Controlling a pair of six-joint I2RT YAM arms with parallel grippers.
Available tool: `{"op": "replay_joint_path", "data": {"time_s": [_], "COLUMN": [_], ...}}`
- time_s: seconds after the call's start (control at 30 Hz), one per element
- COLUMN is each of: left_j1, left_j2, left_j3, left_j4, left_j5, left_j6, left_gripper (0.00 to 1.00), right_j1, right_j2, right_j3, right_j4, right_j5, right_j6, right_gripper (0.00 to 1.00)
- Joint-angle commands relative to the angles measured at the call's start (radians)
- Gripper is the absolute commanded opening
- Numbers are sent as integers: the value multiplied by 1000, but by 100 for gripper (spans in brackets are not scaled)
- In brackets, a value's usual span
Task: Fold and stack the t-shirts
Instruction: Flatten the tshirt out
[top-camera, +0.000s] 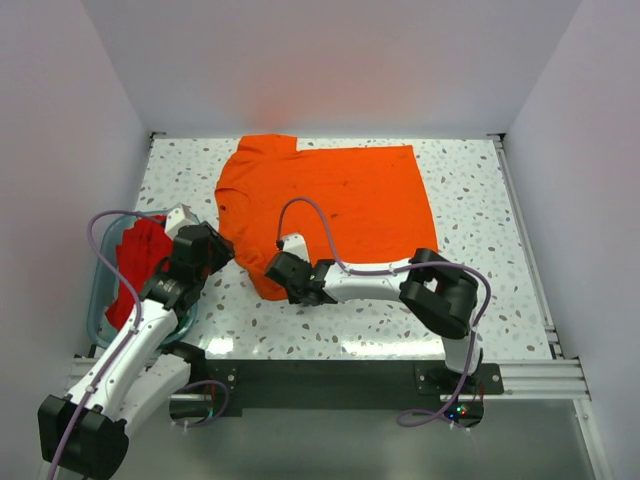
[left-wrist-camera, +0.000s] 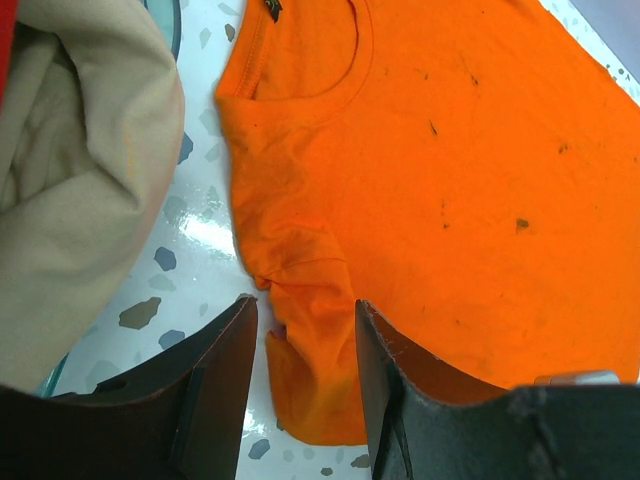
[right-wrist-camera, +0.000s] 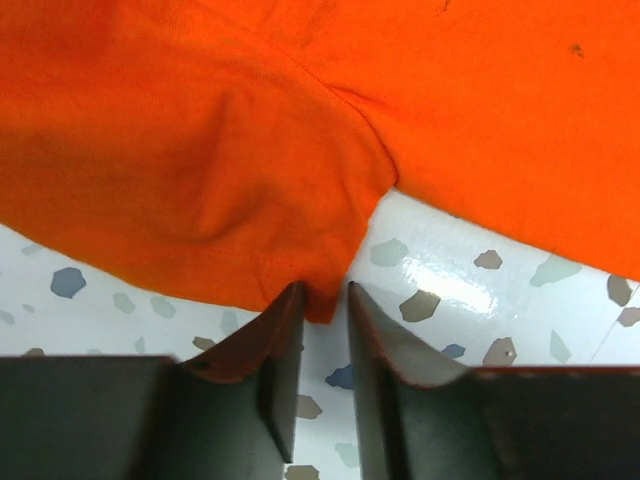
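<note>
A white table top (top-camera: 480, 230) flecked with grey and bluish chips forms the floor of the cell, and it is glossy enough to show bright patches of light near its front edge. A translucent teal tub (top-camera: 96, 295) sits on its left side, close to the left wall. Plain white walls (top-camera: 330, 60) close in the back and both sides. A silver metal rail (top-camera: 523, 240) runs along the table's right edge. A black base plate (top-camera: 330, 385) lies across the front.

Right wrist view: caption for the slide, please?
Right gripper, jaws narrowly apart, at the orange t-shirt sleeve hem on the speckled table.
</note>
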Motion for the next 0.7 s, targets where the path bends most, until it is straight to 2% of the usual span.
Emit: {"op": "replay_joint_path", "data": {"time_s": [0.0,0.07,0.17,0.4,0.67], "left_j1": [-4,-4,-4,-4,-4], "left_j2": [1,1,-2,13,45], "left_j3": [30,26,15,-33,-114], "left_j4": [19,22,24,31,91], "left_j5": [-5,0,7,46,147], "left_j6": [16,16,19,19,25], "left_gripper": [48,48,47,45,46], "right_j1": [5,5,3,-38,-104], "right_j2": [11,0,-35,-113,-123], "right_j3": [35,31,-8,-60,-83], "right_j4": [13,-4,-15,-53,-53], "right_j5": [30,33,30,22,-23], "right_j6": [20,19,5,-36,-62], "right_gripper": [26,14,6,2,4]}}
